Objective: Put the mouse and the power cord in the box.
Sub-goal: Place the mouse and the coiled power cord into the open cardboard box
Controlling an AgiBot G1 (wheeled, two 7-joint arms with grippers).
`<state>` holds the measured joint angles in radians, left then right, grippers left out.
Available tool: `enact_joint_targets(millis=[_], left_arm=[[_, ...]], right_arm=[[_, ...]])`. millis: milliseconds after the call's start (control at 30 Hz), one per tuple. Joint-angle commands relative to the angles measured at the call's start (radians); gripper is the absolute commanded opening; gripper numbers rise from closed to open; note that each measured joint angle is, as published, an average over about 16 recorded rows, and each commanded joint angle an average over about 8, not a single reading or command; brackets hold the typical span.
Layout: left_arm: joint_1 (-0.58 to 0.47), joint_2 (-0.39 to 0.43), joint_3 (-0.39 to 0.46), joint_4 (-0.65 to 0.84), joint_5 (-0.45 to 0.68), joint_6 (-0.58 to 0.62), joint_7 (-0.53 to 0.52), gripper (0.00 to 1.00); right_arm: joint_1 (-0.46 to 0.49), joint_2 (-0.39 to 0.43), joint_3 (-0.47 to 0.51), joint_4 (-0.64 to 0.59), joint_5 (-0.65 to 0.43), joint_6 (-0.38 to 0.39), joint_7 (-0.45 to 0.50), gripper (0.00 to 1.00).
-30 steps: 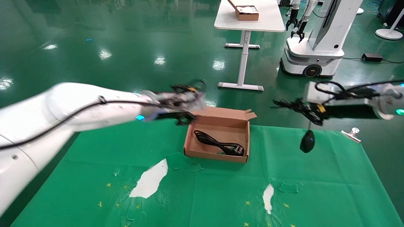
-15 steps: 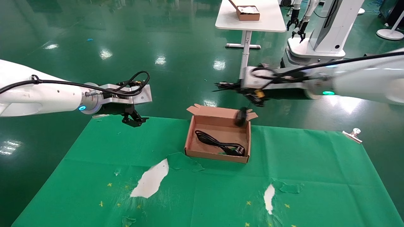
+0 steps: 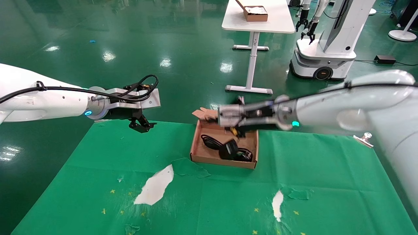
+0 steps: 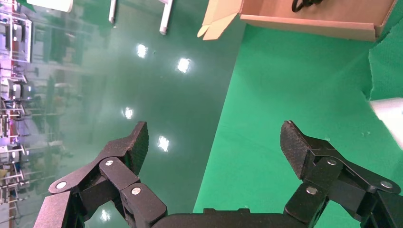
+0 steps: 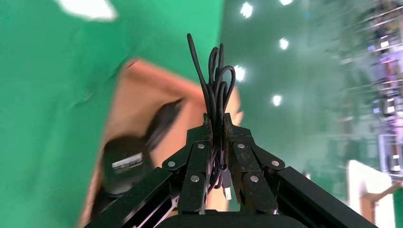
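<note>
Swinging leftward, the right gripper (image 3: 235, 130) now dangles the mouse (image 3: 231, 148) by its pinched cable directly above the box (image 3: 197, 143).

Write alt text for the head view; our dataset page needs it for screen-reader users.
The right gripper, shut on the mouse's bundled cable, dangles the mouse into the cardboard box, where the power cord already lies. The open left gripper hovers at the green table's far left edge.
</note>
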<state>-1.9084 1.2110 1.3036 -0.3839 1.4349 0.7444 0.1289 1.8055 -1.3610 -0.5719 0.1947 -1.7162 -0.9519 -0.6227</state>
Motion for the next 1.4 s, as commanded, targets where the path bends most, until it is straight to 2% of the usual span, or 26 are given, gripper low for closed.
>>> enact_joint_targets(millis=[33, 67, 233, 333, 1033, 1400], left_arm=[[0.001, -0.004, 0.002, -0.009, 0.004, -0.002, -0.009, 1.00], [0.001, -0.005, 0.003, -0.013, 0.005, -0.003, -0.012, 1.00], [0.001, -0.011, 0.007, -0.026, 0.010, -0.004, -0.024, 1.00], [0.001, -0.013, 0.009, -0.029, 0.012, -0.004, -0.027, 1.00], [0.002, -0.011, 0.007, -0.026, 0.011, -0.005, -0.024, 1.00], [0.002, -0.011, 0.007, -0.026, 0.011, -0.005, -0.024, 1.00]], right_arm=[[-0.019, -0.002, -0.021, 0.005, -0.011, 0.016, 0.011, 0.00], [-0.026, -0.003, -0.030, 0.005, -0.017, 0.036, 0.022, 0.02], [-0.055, -0.007, -0.060, 0.003, -0.033, 0.126, 0.073, 0.64], [-0.064, -0.008, -0.067, 0.002, -0.035, 0.149, 0.082, 1.00], [-0.057, -0.001, -0.056, 0.008, -0.027, 0.117, 0.073, 1.00], [-0.153, 0.107, -0.005, 0.164, 0.119, 0.021, 0.179, 1.00]])
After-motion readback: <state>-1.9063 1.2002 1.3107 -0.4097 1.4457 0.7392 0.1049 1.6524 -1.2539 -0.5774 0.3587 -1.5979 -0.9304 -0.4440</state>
